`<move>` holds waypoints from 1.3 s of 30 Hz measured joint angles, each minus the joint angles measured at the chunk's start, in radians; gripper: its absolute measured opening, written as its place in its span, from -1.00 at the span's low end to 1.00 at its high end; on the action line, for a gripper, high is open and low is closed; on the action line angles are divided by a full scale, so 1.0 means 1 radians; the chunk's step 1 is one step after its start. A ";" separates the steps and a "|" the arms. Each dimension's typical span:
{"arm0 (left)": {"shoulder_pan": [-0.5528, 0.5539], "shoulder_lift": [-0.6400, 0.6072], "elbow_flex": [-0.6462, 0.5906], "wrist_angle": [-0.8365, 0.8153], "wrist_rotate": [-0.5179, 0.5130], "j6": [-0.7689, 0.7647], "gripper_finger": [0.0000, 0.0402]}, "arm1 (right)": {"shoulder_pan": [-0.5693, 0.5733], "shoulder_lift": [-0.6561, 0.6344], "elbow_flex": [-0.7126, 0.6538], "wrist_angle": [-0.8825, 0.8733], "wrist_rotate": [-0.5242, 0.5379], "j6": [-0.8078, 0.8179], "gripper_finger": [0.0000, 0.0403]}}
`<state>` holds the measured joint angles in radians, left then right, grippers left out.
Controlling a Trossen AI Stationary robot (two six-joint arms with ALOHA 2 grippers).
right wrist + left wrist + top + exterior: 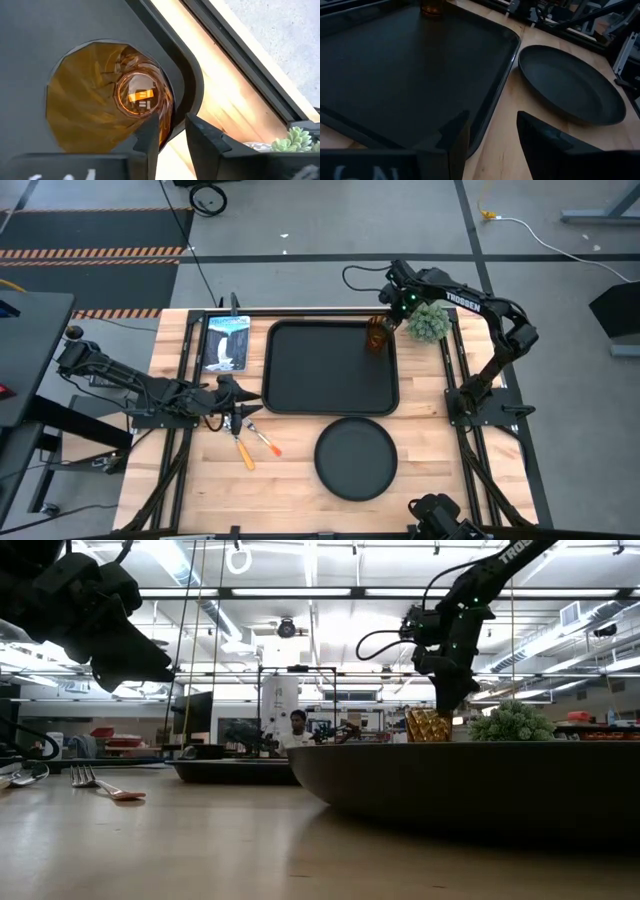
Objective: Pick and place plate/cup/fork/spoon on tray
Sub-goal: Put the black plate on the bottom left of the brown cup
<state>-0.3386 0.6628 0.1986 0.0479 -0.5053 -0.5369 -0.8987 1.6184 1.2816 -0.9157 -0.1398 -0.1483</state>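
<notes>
The amber ribbed cup (376, 336) is over the far right corner of the black tray (300, 395), upright, with my right gripper (386, 323) part open at its rim from above. The round black plate (355, 459) lies on the table near the tray's near edge. The spoon (243, 451) and the fork (266, 442) lie on the wood left of the plate. My left gripper (254, 395) is open and empty, raised above the table at the tray's left edge, just beyond the fork and spoon. My right gripper is opening around the cup's wall at the rim (167, 120), one finger (149, 142) inside the cup and one (210, 145) outside. The fingers point down from above. The cup stays upright; the plate's rim hides its foot in the low view, so I cannot tell whether it rests on the tray.
A small green bushy plant (431, 323) stands right of the cup, outside the tray's far right corner. A picture book (226, 342) lies left of the tray at the far side. Black frame rails run along the table's sides.
</notes>
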 joint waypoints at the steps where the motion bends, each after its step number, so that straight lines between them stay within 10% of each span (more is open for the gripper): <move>1: 0.000 0.000 0.000 0.000 -0.001 0.001 -0.14 | 0.000 0.000 0.003 -0.003 0.000 0.000 -0.47; 21: 0.000 0.000 0.000 0.000 -0.007 0.002 -0.14 | 0.037 0.000 0.163 -0.147 0.018 0.034 -0.27; 39: 0.000 0.000 0.000 0.000 -0.015 0.000 -0.14 | 0.452 0.000 0.233 -0.005 -0.056 -0.036 -0.28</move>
<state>-0.3386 0.6628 0.1986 0.0475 -0.5205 -0.5365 -0.4466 1.6184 1.5142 -0.9211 -0.1963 -0.1845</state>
